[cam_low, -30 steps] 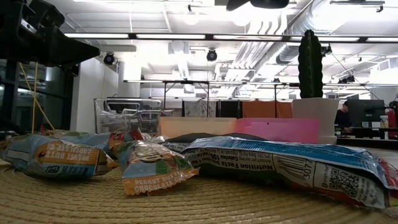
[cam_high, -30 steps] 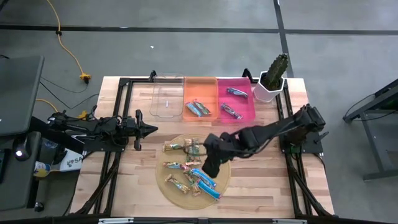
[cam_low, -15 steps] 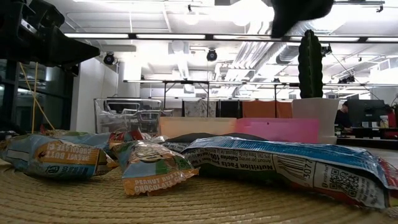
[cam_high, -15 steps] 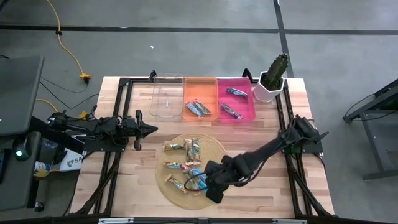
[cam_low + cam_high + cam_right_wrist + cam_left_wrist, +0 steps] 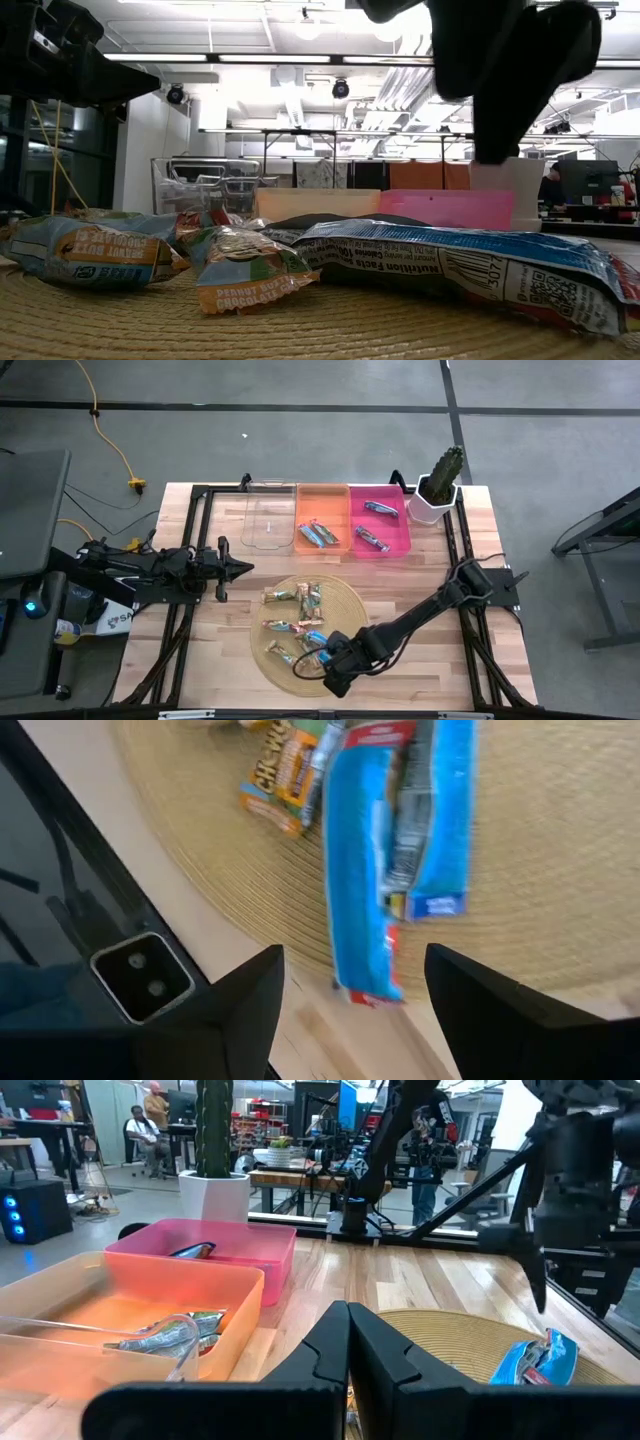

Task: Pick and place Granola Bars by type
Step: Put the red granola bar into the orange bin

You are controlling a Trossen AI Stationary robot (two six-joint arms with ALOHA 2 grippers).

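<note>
Now, our target: blue granola bar on the woven mat's near edge.
Right fingers: we see them spread wide, empty, straddling the bar.
Left fingers: closed, idle at table's left.
Handling: we judge it light, crinkly, slippery; pinch mid-length across its width.

We look past our right end effector, fingers spread wide above a blue bar on a woven mat, its near end reaching the wooden tabletop.
</note>
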